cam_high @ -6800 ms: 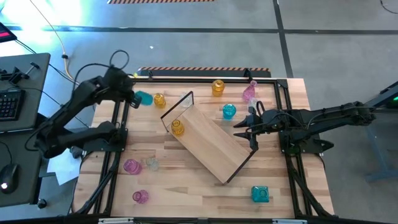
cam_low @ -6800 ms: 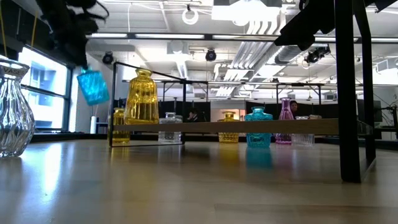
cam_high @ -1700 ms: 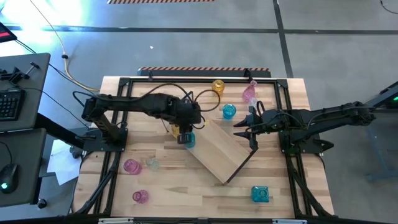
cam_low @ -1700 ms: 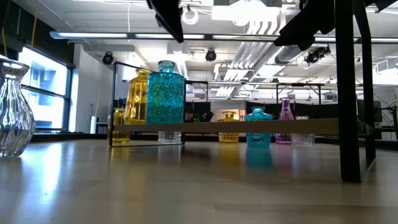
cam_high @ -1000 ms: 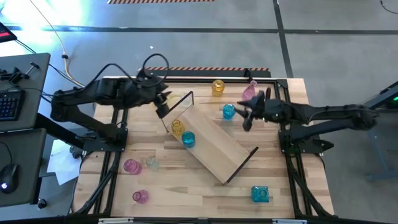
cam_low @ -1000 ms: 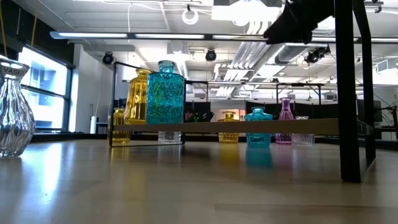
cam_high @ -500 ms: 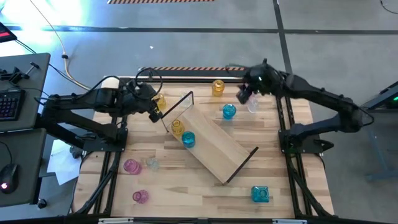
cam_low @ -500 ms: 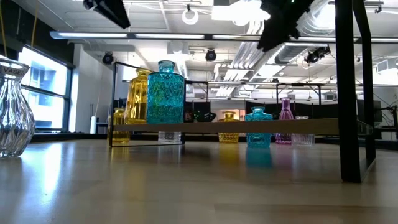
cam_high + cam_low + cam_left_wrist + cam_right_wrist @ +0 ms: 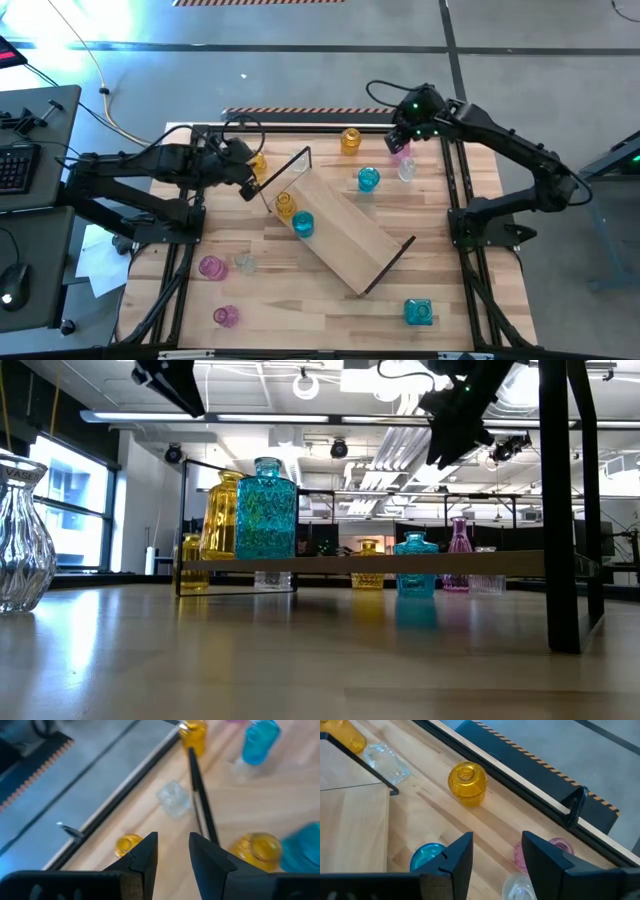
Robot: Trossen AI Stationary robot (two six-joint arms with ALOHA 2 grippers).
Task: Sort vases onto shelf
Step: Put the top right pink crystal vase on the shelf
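Shelf [image 9: 340,230]: lies diagonally mid-table, bearing an amber vase [image 9: 285,205] and a teal vase [image 9: 302,224] at its far-left end. The low view alone shows a clear vase [image 9: 22,545] close at left. Left gripper [image 9: 170,851]: jaws parted, empty, above a small amber vase [image 9: 126,844]. Right gripper [image 9: 492,851]: jaws parted, empty, over the far edge near a pink vase [image 9: 555,847].

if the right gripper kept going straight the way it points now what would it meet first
Probably the pink vase: in the right wrist view it shows between the open fingers of the right gripper, with a clear vase beside it. Depth is unclear.
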